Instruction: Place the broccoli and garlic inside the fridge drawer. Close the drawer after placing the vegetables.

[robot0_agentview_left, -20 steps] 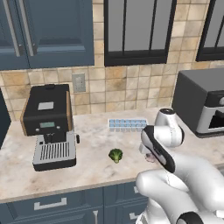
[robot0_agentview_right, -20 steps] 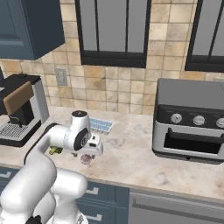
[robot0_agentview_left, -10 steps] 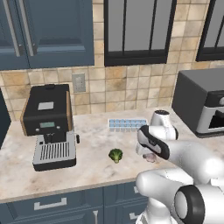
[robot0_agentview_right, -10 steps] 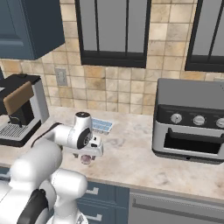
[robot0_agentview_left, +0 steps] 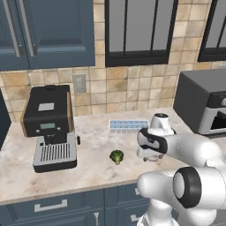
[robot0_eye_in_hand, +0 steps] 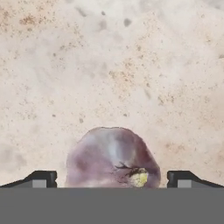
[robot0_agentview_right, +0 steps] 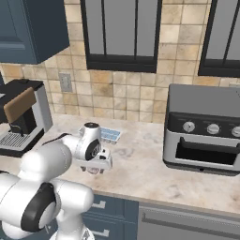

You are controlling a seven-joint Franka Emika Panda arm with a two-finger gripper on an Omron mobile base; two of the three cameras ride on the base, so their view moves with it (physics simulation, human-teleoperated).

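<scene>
Pinkish garlic [robot0_eye_in_hand: 113, 157] on the speckled beige counter [robot0_eye_in_hand: 109, 65], between wide-spread jaws, apart from both fingertips [robot0_eye_in_hand: 41, 178].

Beige speckled stone table [robot0_agentview_left: 92, 159] ran along wall of tan square tiles [robot0_agentview_left: 132, 86]. Dark blue upper cabinets [robot0_agentview_left: 48, 31] hung left; dark-framed glass panels [robot0_agentview_left: 137, 26] right of them. Black coffee machine [robot0_agentview_left: 48, 126] stood left, grey toaster oven [robot0_agentview_right: 204, 129] right. Blue drawers [robot0_agentview_left: 53, 205] sat below.

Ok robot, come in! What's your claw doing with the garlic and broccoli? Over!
Gripper open, low over the garlic, a fingertip each side, not closed. Broccoli loose on the counter. Nothing in the way.
</scene>
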